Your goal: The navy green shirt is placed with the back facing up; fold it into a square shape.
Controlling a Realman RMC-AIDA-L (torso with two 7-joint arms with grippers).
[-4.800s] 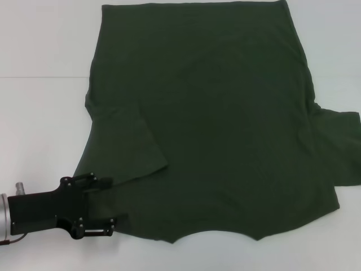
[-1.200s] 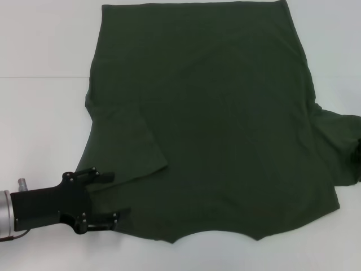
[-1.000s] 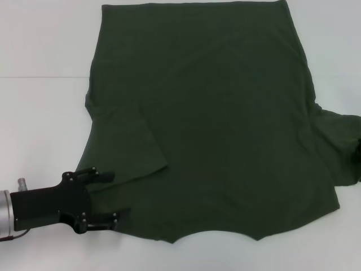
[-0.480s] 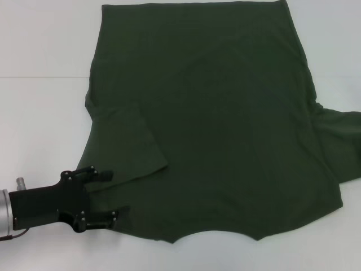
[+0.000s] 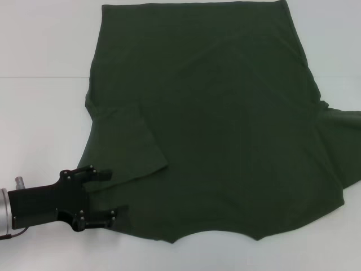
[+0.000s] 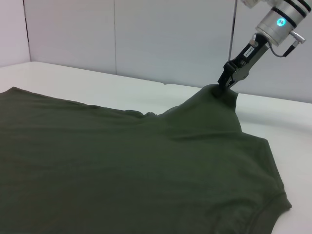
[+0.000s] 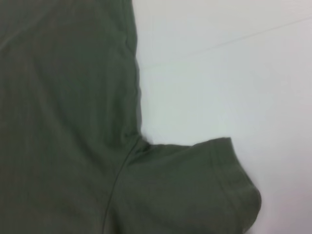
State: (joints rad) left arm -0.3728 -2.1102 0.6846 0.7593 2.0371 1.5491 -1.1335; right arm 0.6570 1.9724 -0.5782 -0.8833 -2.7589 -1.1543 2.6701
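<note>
Two pincers work: our left pincer [image 5: 107,195] gapes at the navy green shirt [image 5: 214,124], while our right pincer [image 6: 230,80] clamps its sleeve [image 6: 217,100], lifting it to fold inward.

A lit blue logo and a white label show on our right arm; the shirt [image 5: 214,118] shows only plain cloth
</note>
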